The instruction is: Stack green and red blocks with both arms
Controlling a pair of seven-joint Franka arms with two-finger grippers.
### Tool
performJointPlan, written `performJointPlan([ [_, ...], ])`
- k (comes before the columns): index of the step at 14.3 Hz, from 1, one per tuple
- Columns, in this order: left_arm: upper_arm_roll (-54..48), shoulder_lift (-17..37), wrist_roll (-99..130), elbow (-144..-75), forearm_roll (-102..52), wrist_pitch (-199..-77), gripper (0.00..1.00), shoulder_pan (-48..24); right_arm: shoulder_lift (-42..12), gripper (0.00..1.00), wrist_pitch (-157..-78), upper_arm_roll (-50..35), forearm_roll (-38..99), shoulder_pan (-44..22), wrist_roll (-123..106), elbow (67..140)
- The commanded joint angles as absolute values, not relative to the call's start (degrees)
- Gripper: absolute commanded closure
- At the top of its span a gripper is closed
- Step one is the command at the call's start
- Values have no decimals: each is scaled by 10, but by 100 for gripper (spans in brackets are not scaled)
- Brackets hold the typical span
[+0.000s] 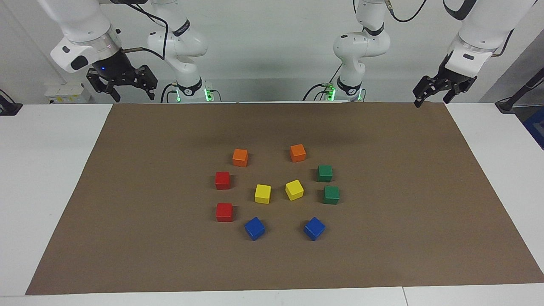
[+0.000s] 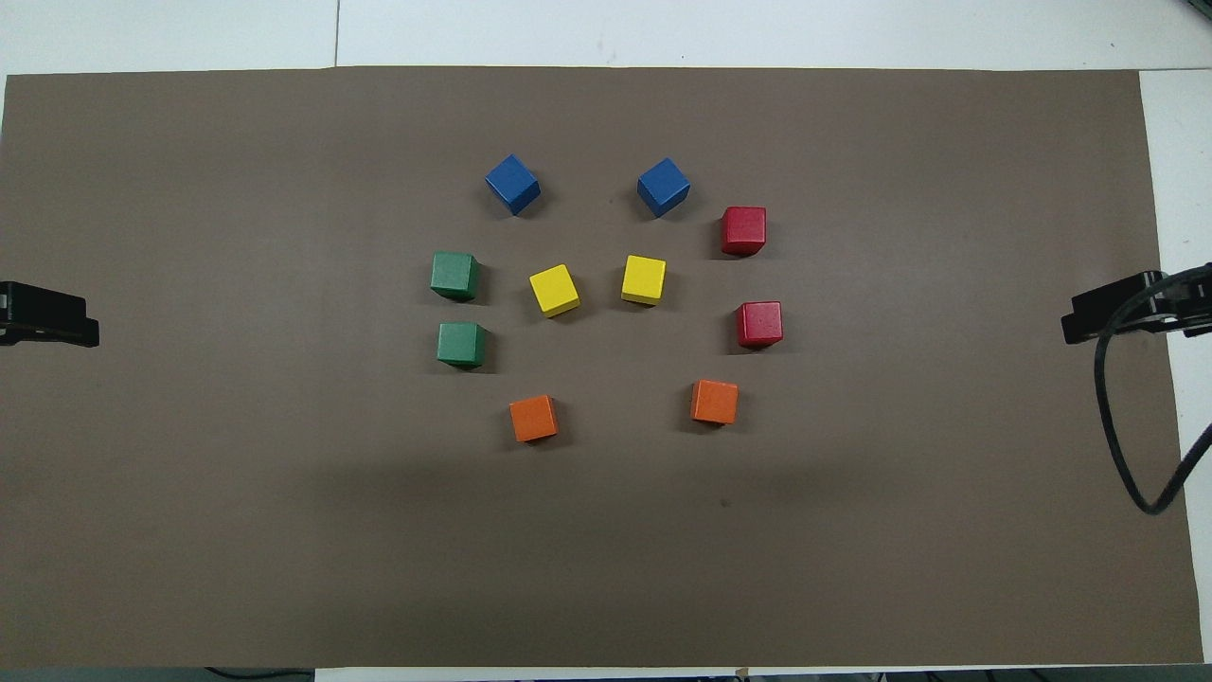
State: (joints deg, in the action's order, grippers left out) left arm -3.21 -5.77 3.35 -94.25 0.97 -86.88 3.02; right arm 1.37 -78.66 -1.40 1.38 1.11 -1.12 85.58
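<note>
The big brown mat [image 1: 127, 191] holds a ring of cubes, with the two green blocks [image 1: 324, 173] [image 1: 331, 194] toward the left arm's end and the two red blocks [image 1: 222, 180] [image 1: 224, 212] toward the right arm's end. Each pair is side by side, not stacked. The left gripper [image 1: 433, 98] and right gripper [image 1: 127, 91] hang wide open and empty over the middle of the mat's short ends, so I think each arm should take the pair on its own end.

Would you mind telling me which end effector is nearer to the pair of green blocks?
Left. The left end effector hangs open at the green blocks' end of the table; the right end effector, also open, hangs at the red blocks' end.
</note>
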Motion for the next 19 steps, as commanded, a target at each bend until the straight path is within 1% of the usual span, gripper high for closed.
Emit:
performJointPlan([
  [1,-31,-55,35,-941,5,-875,0,29,22,0,-793,-15,21,15,-16,867],
  [14,-31,-60,29,-951,5,-875,0,32,22,0,-793,-15,21,15,-16,867],
  [19,-31,-59,29,-952,5,-893,0,21,22,0,-793,-15,21,15,-16,867],
])
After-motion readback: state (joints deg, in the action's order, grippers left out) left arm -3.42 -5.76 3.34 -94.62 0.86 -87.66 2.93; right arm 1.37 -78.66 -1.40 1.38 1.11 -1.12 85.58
